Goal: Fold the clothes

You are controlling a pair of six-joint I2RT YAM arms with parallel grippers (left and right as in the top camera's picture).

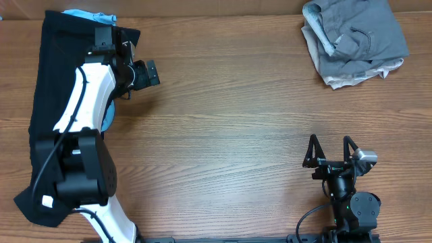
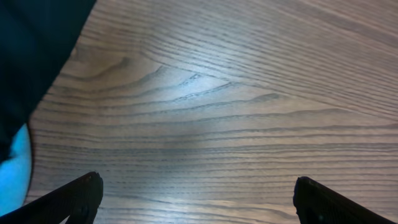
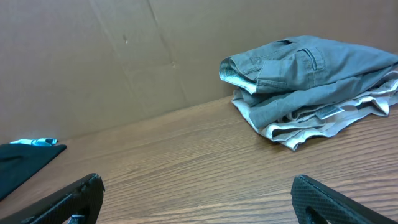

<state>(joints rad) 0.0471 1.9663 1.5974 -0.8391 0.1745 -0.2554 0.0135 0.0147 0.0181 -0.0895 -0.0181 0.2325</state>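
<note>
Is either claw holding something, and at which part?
Nothing is held. The left claw is open beside the black garment; the right claw is open, apart from the grey shorts.

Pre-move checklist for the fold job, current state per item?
1. Left gripper open and empty: ok.
2. Right gripper open and empty: ok.
3. Grey shorts laid flat: not ok, bunched in a heap at the table's far right corner.
4. Table bare between right gripper and shorts: ok.
5. Black garment free of the left arm: not ok, the arm sits over it.
6. Blue item at the black garment's far end: cannot tell what it is.
</note>
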